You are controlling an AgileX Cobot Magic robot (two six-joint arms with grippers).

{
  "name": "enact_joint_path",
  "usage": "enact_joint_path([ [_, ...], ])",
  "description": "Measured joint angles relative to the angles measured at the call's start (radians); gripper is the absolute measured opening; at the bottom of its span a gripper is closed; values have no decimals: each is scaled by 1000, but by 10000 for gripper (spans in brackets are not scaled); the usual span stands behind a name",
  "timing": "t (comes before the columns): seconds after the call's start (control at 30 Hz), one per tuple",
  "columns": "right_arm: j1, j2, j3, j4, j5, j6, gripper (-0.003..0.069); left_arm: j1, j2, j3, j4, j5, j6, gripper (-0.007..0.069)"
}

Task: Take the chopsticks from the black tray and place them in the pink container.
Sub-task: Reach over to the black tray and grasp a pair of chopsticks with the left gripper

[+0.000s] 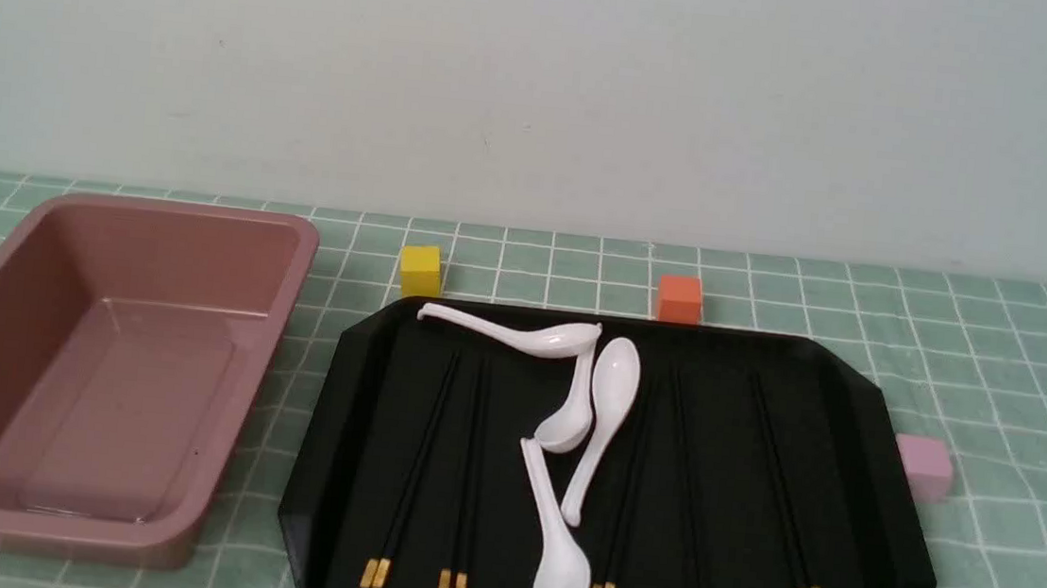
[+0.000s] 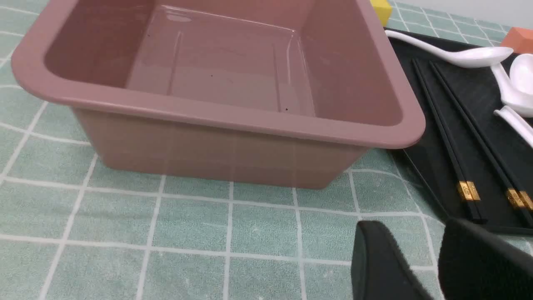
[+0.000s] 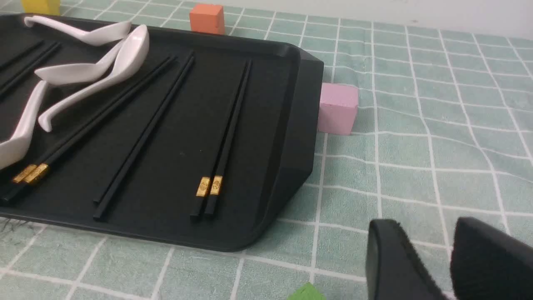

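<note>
Surface: green checked tablecloth [image 1: 1000, 374].
Pink container [image 1: 31, 289], left of frame: nothing deposited.
Chopsticks [image 1: 375, 573]: none removed from black tray [image 1: 858, 475].
Left gripper [image 2: 414, 225], right gripper [image 3: 427, 223]: parted, nothing held.

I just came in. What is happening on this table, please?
The sorting seems not yet begun. All the chopsticks lie on the black tray, among four white spoons, and the pink container beside it is empty. The left gripper and the right gripper hang over the tablecloth near the tray, open and holding nothing.
</note>
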Motion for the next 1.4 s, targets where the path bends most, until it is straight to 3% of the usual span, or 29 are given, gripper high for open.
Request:
enact_joint_path([
  [1.4, 0, 0, 0, 0, 0, 0, 240, 0, 0, 0, 27, 0, 0, 239],
])
